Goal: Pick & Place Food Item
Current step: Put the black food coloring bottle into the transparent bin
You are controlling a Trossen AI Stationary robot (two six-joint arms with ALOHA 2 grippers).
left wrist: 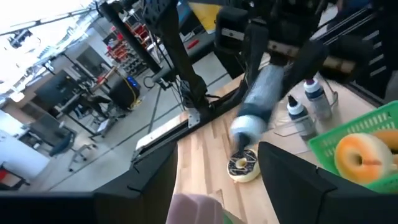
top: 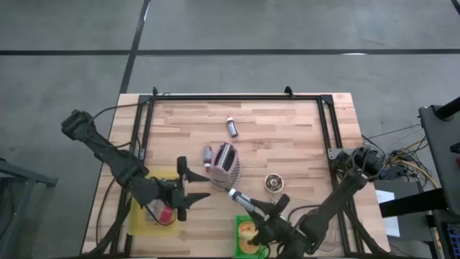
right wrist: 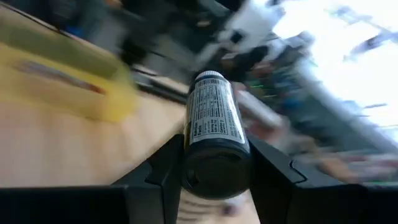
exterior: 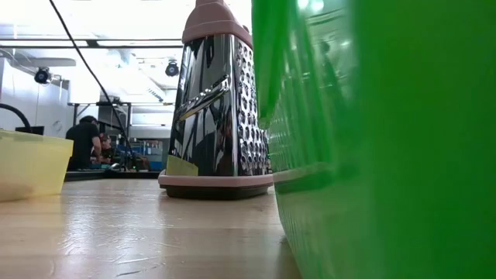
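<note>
**Bottle aloft between bins**

The right gripper (right wrist: 214, 163) clamps a small labelled bottle (top: 240, 200) by its base, holding it on its side above the table's near edge, just beside the green bin (top: 240, 247). It looks light, rigid and smooth, likely to twist if pinched off-centre; mid-body is the safer hold. A doughnut (top: 248, 230) lies in that bin. The left gripper (top: 188, 188) hovers spread wide and empty by the yellow bin (top: 138, 219). A grater (top: 225, 164), two more bottles (top: 231, 126) and a second doughnut (top: 272, 183) crowd the centre.
</note>
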